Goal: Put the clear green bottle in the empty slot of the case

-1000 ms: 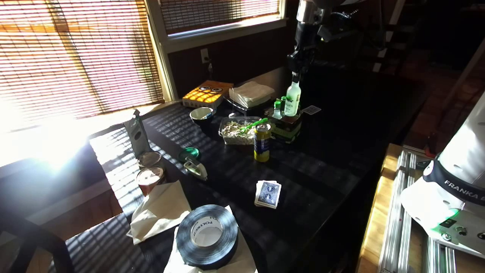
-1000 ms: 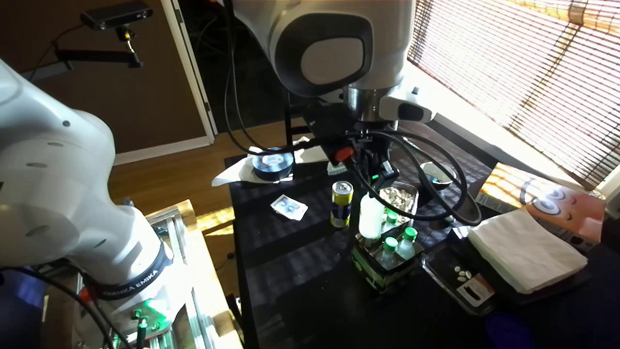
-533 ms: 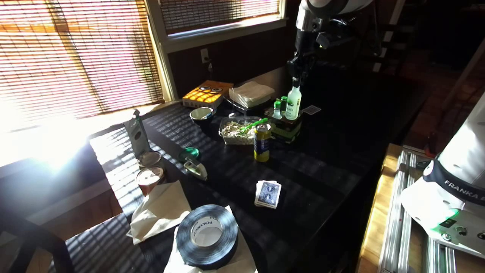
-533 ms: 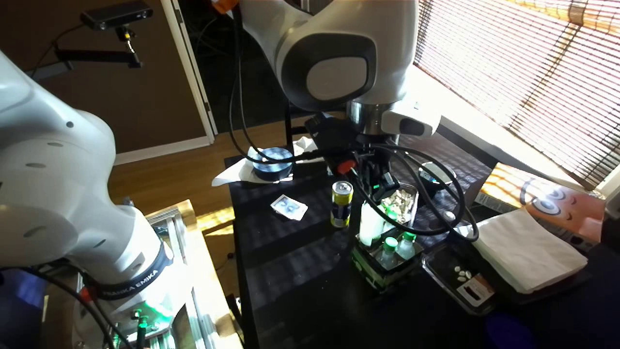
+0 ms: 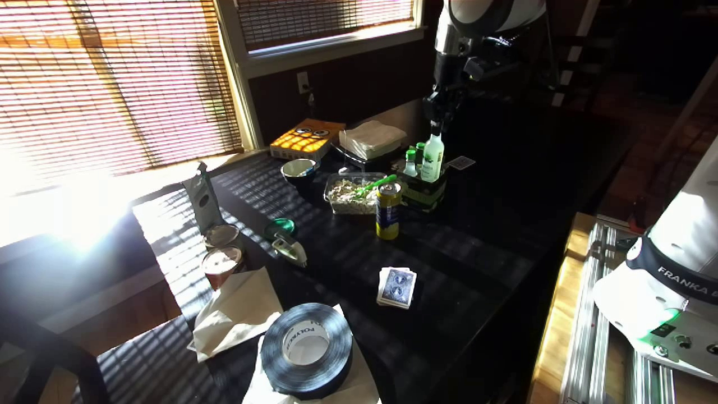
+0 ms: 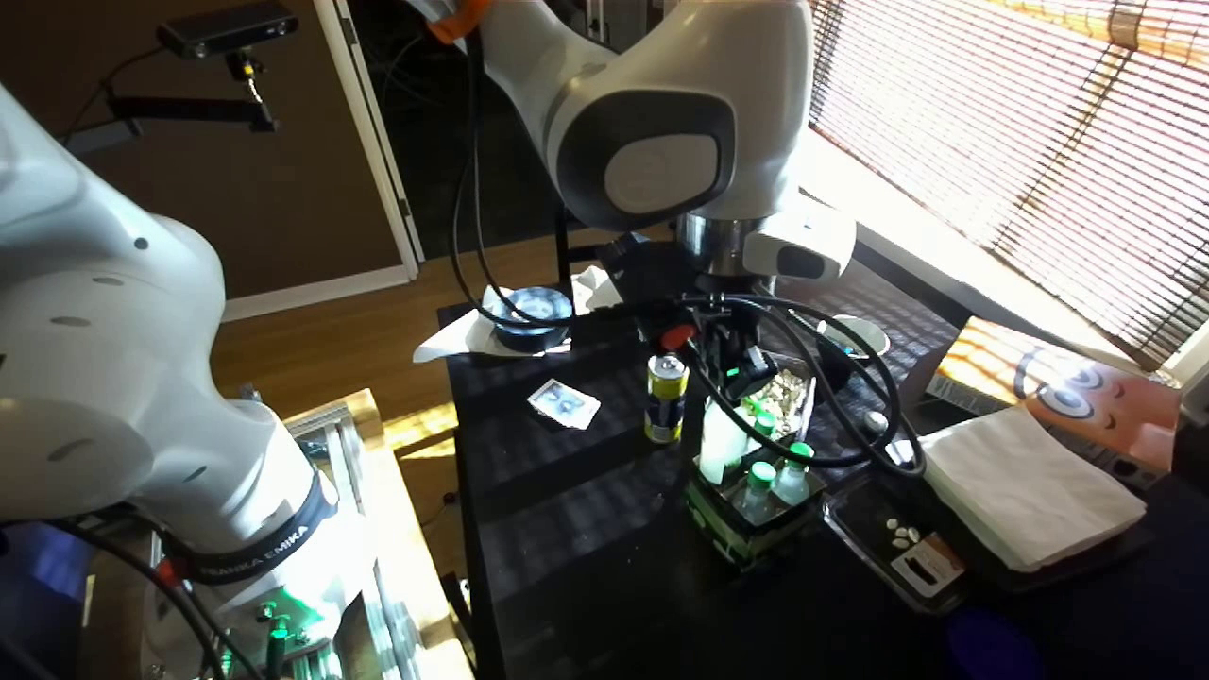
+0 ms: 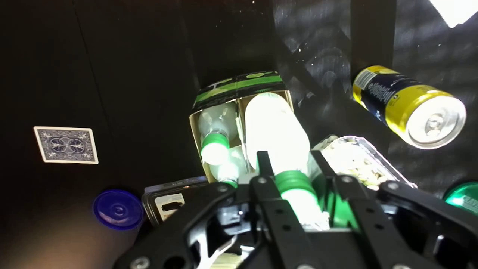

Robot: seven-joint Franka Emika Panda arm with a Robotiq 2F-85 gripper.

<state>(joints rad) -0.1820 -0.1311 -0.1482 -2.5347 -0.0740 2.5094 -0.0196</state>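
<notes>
Dark room; hard sun through the woven window blinds [image 5: 151, 73], striping the black table [image 5: 488, 235]. Glare whitens edges in the wrist view, so read them with caution.

Position: the clear green bottle [image 7: 274, 127] is cap-up at the corner slot [image 7: 244, 101] of the cardboard bottle case [image 7: 239, 87]. Whether its base has passed the rim cannot be told. Judgement: insertion step, with lowering and release left to you.

Risks ahead:
– Off-centre descent: the base may catch on the slot's edge or the thin divider [image 7: 241, 130]. Push on and you could tilt the bottle, buckle the cardboard, or shove the case into the clear food tub [image 5: 348, 208] near it.
– Crowding: green-capped bottles [image 7: 216, 144] fill neighbouring slots, and one cap [image 6: 763, 424] stands just beside the held bottle. A finger [image 7: 324, 164] coming down on it would stop you short; fingers spread wide at release might knock it.
– Early release: let go before the base seats, and the bottle may drop or lean on the rim.

End effector: your gripper [image 7: 293, 160] is closed to about neck width, one finger on each side of the cap and neck, holding the bottle from above. Finger contact itself is partly lost in glare.
</notes>
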